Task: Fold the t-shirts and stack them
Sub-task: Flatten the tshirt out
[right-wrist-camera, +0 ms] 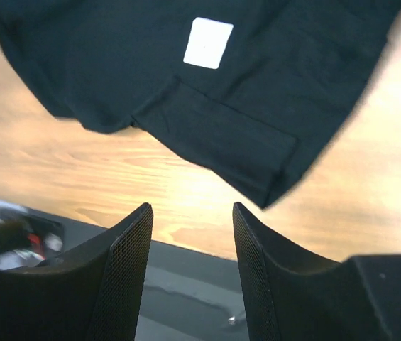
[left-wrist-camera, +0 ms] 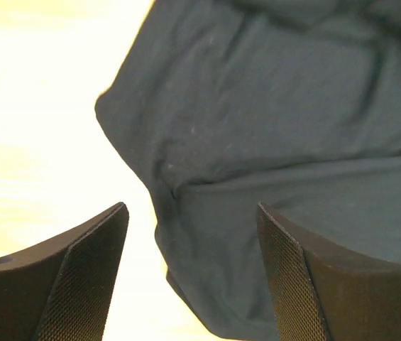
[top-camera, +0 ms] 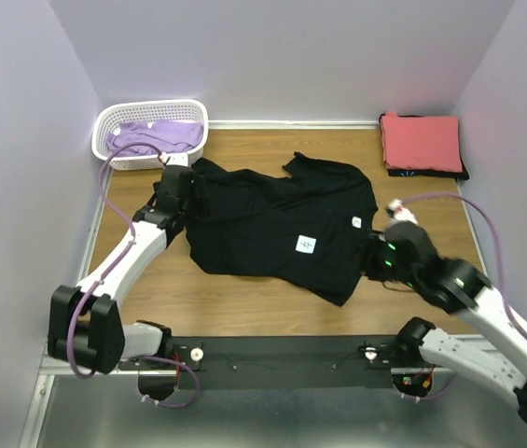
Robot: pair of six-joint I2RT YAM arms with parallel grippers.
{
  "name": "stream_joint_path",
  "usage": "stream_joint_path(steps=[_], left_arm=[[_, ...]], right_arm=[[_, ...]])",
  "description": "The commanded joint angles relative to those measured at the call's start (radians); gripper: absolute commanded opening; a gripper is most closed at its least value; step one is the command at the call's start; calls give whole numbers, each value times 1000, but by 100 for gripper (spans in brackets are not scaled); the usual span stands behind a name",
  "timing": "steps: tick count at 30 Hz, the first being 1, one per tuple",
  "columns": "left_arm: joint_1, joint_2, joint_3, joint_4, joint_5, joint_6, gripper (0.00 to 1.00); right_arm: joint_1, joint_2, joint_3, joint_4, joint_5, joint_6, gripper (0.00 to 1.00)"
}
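Note:
The black t-shirt (top-camera: 282, 224) lies spread and rumpled in the middle of the wooden table, with small white labels on it. My left gripper (top-camera: 181, 187) is open at the shirt's left edge; in the left wrist view the dark cloth (left-wrist-camera: 271, 142) lies between and beyond the fingers. My right gripper (top-camera: 375, 257) is open and empty at the shirt's right lower edge; its wrist view shows a folded corner (right-wrist-camera: 221, 135) and a white label (right-wrist-camera: 208, 42). A folded coral-red t-shirt (top-camera: 421, 141) lies on a dark one at the back right. A lavender t-shirt (top-camera: 156, 137) lies in the basket.
The white lattice basket (top-camera: 112, 126) stands at the back left corner. Lilac walls close in the table at left, back and right. The black rail (top-camera: 282, 359) holding the arm bases runs along the near edge.

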Motion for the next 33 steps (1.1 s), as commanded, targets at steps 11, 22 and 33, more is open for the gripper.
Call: stream_joint_path(steps=[11,22,33], left_arm=[[-27,-174,-159,-15,127,-117,81],[-27,-187,-233,36,72,-192,79],[-25,-205,-281,53,56,-269,73]], right_arm=[[-79,969,250,437,-154,-391,46],[-414,1128,176,584,-323,-361,45],[-675,1166,44,726,-403,-301,46]])
